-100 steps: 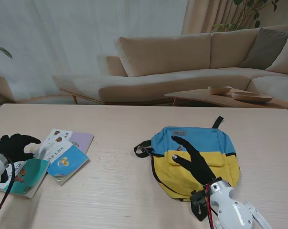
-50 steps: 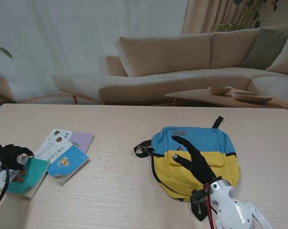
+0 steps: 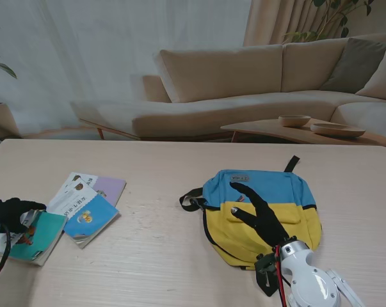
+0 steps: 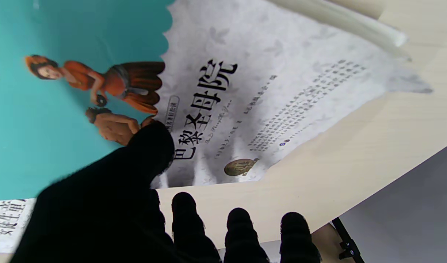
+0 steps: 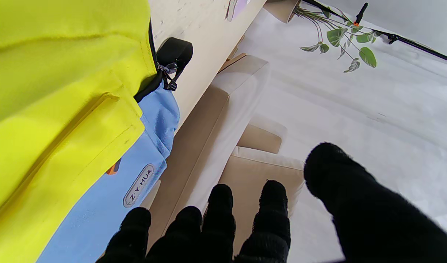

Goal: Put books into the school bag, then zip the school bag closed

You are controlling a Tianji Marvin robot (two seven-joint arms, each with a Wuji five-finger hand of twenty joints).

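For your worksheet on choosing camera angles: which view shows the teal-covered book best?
The left wrist view: the teal-covered book fills it, cover art sharp. The stand view shows it small, near the table's left edge beside the left hand. The right wrist view misses it.

Wide bare desk strip between books and school bag, free passage there. Far edge of desk open too. Left hand at left desk edge, thumb on teal book, other fingers over the desk top. Right hand spread over bag's yellow front, blocking access from near side. Black strap juts left of bag.
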